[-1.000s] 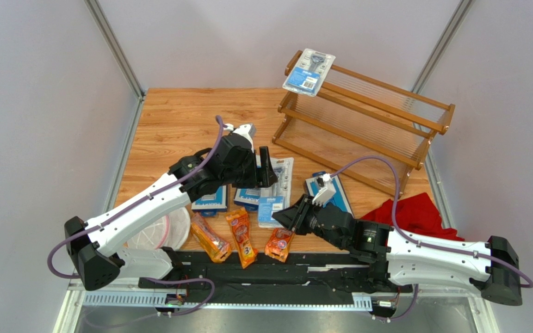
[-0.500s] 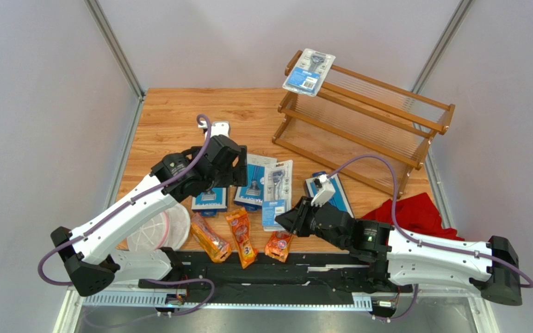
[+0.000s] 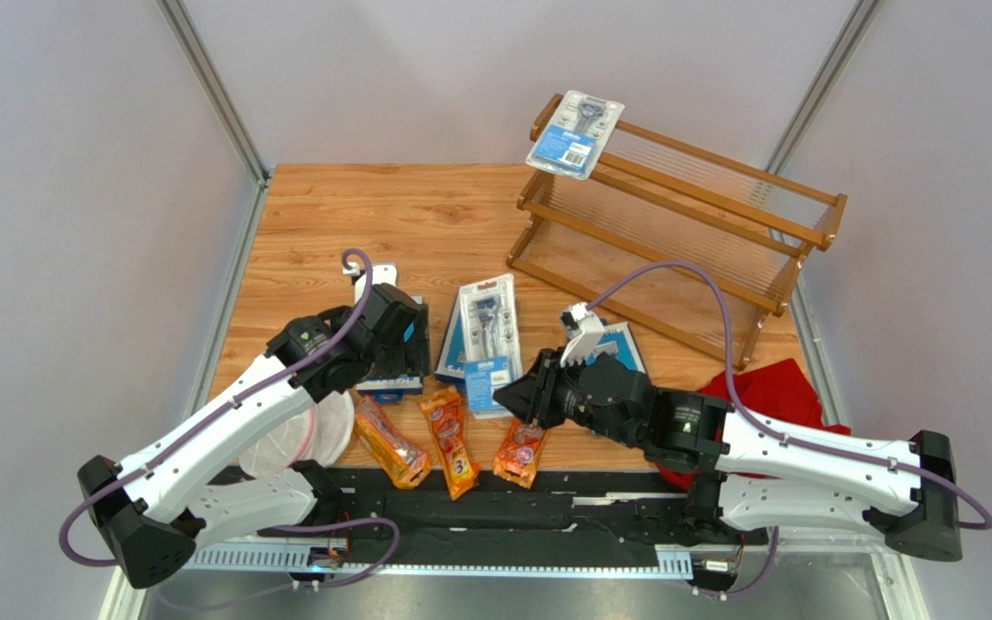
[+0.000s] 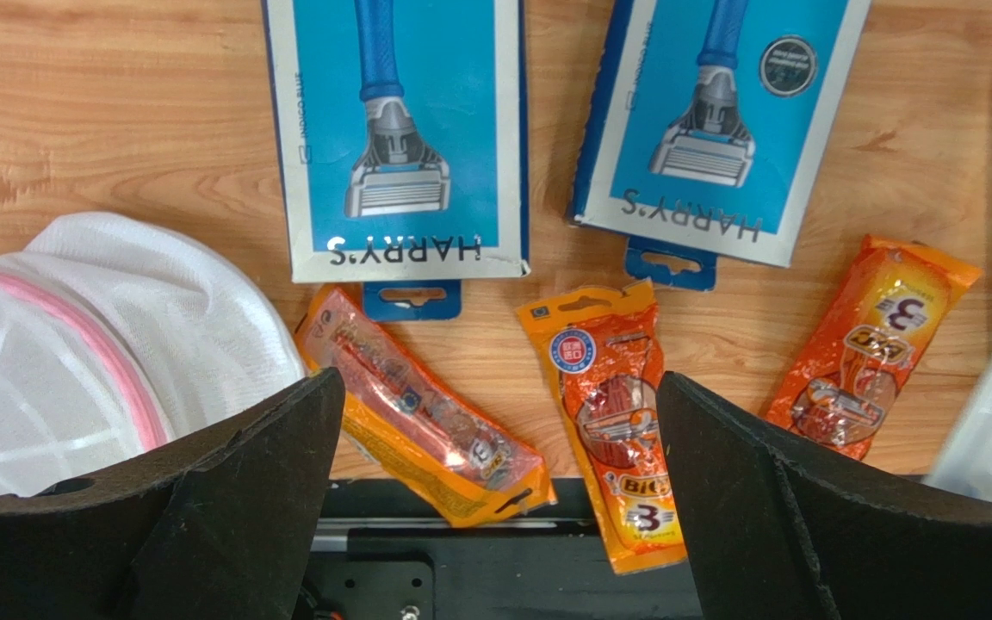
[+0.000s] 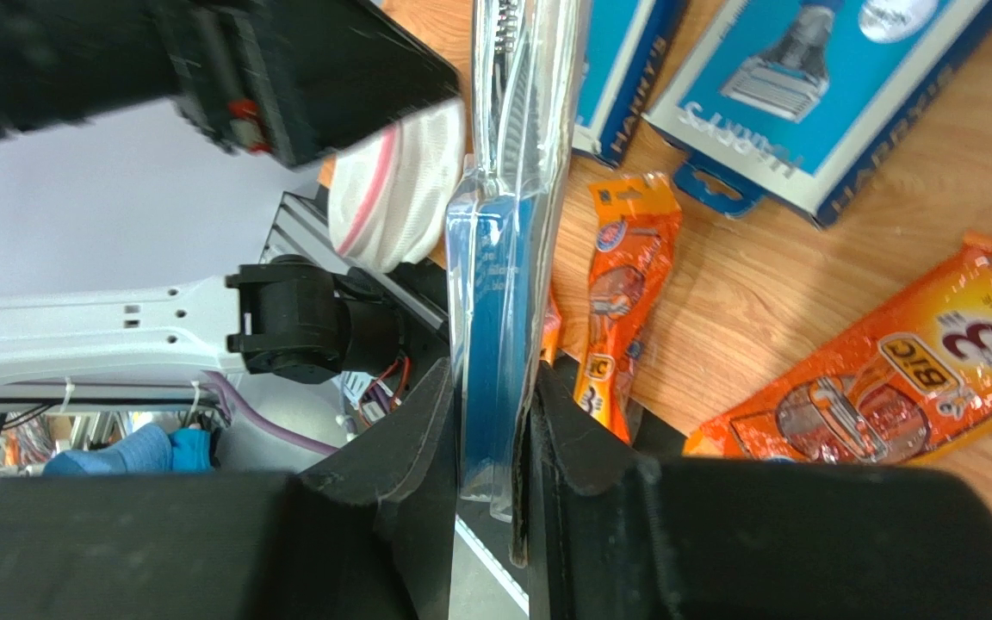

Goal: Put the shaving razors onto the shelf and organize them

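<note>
Ok so the right gripper is clamped tight on the bottom edge of a blister pack. In the wrist view the pack shows edge-on, sticking straight out from between the fingers. From above it sits over the middle of the table, in front of the shelf and apart from it; can't tell if its far end touches the wood. The left gripper is spread wide with nothing in it, hovering over the near-left pile: two blue boxes side by side, and just below them three orange bags fanned out along the near edge. A third box pokes out behind the right gripper, just right of the held pack. There's a second pack on the shelf already, at the left end of the top tier, with part of it past the rail. A white pouch with a pink rim sits just beside the leftmost bag, and a red cloth lies on the right near the shelf's near-right foot, partly under the right arm.
</note>
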`<state>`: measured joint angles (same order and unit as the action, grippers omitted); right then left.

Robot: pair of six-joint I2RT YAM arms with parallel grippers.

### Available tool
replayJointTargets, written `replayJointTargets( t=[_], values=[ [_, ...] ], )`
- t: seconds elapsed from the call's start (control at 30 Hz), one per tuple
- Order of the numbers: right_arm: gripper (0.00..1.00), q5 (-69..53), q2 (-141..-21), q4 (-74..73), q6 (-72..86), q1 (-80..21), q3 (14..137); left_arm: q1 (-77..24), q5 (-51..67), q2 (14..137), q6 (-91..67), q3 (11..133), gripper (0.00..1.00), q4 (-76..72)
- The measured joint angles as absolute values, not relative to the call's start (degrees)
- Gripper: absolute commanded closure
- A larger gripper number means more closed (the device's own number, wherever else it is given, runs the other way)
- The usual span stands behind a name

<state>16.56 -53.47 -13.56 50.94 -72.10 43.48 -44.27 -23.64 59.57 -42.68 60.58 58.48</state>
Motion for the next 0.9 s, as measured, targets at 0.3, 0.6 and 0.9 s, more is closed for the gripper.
replayJointTargets(
  t=[0.3,0.6,0.9],
  values=[
    [1.00,15.97,-57.69,-19.16,44.40,-72.10,56.99,-43.03,-22.70,55.88,-42.70,56.36,0.01,57.89],
    [1.00,16.40,-59.24,-24.36,41.04,-71.31,65.10,-43.03,-21.28,54.00,-42.68,55.75,0.01,57.47],
    [1.00,11.09,-67.00,-31.07,38.26,-62.41,75.77,-43.03,-18.79,53.56,-42.68,54.57,0.01,56.64]
  ],
)
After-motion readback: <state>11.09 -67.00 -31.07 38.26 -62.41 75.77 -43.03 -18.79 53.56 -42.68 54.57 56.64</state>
